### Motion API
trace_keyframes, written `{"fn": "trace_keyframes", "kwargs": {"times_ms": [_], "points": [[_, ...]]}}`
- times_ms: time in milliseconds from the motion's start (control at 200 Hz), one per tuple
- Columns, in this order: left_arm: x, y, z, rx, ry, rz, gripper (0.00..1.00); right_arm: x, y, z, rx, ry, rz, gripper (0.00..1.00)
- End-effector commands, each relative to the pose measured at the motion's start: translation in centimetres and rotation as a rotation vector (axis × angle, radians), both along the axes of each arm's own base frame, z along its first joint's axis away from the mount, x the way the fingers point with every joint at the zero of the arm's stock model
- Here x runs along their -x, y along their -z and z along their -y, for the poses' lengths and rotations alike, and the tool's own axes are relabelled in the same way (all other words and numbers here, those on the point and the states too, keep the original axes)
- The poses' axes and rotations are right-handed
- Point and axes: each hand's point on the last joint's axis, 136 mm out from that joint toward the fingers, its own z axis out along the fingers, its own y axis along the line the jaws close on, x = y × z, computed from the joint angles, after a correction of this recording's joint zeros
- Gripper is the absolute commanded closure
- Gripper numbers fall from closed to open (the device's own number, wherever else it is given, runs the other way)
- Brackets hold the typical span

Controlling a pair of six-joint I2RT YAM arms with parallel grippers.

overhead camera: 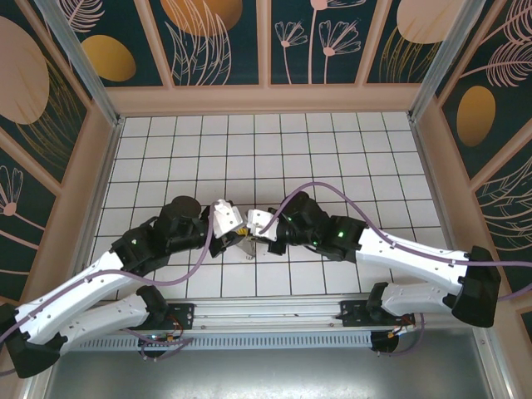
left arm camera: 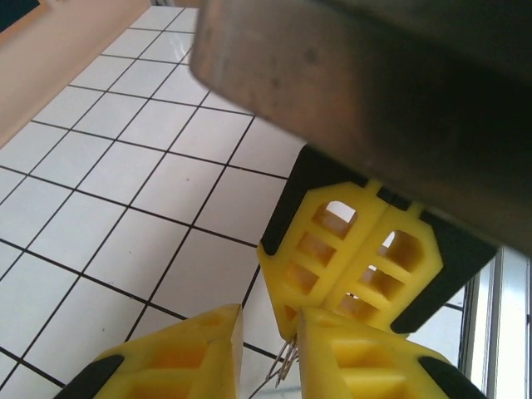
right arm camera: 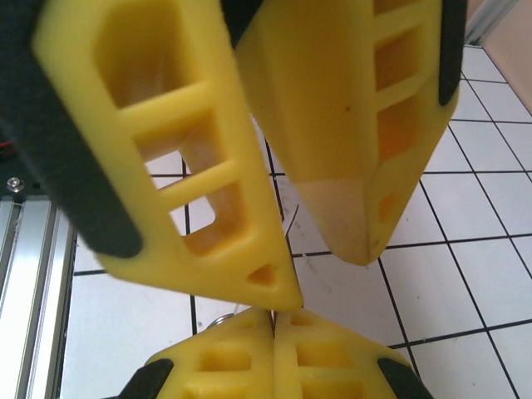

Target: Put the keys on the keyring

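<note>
Both grippers meet tip to tip well above the white tiled floor (overhead camera: 332,158). My right gripper (right arm camera: 274,314) is shut, and thin silvery wire loops of the keyring (left arm camera: 287,366) hang pinched in its tips. A curved bit of that wire (right arm camera: 218,319) shows beside its left finger. My left gripper (left arm camera: 270,320) is open, its yellow fingers (right arm camera: 166,150) spread on either side of the wire, with the right finger close against it. From above, the left gripper (overhead camera: 237,231) and the right gripper (overhead camera: 252,234) cover the spot, and a small silvery bit (overhead camera: 248,249) shows below them. The keys are mostly hidden.
Wooden walls with dark patterned panels (overhead camera: 224,41) enclose the tiled floor on three sides. An aluminium rail (overhead camera: 266,320) with the arm bases runs along the near edge. Purple cables (overhead camera: 332,189) arc over both arms.
</note>
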Motion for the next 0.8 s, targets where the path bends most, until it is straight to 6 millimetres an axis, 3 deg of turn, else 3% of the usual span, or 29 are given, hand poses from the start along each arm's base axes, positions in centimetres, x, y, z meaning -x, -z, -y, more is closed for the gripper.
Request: {"fn": "trace_keyframes", "kwargs": {"times_ms": [0, 290, 796], "points": [[0.1, -0.3, -0.1, -0.012, 0.013, 0.014, 0.77, -0.2, -3.2, -0.2, -0.059, -0.001, 0.064, 1.0], [2.2, -0.4, 0.0, 0.029, 0.104, 0.0, 0.75, 0.1, -3.0, -0.5, -0.029, -0.02, 0.04, 1.0], [1.3, 1.5, -0.5, -0.039, 0.06, -0.01, 0.76, 1.0, -3.5, -0.4, -0.031, -0.058, 0.038, 1.0]]}}
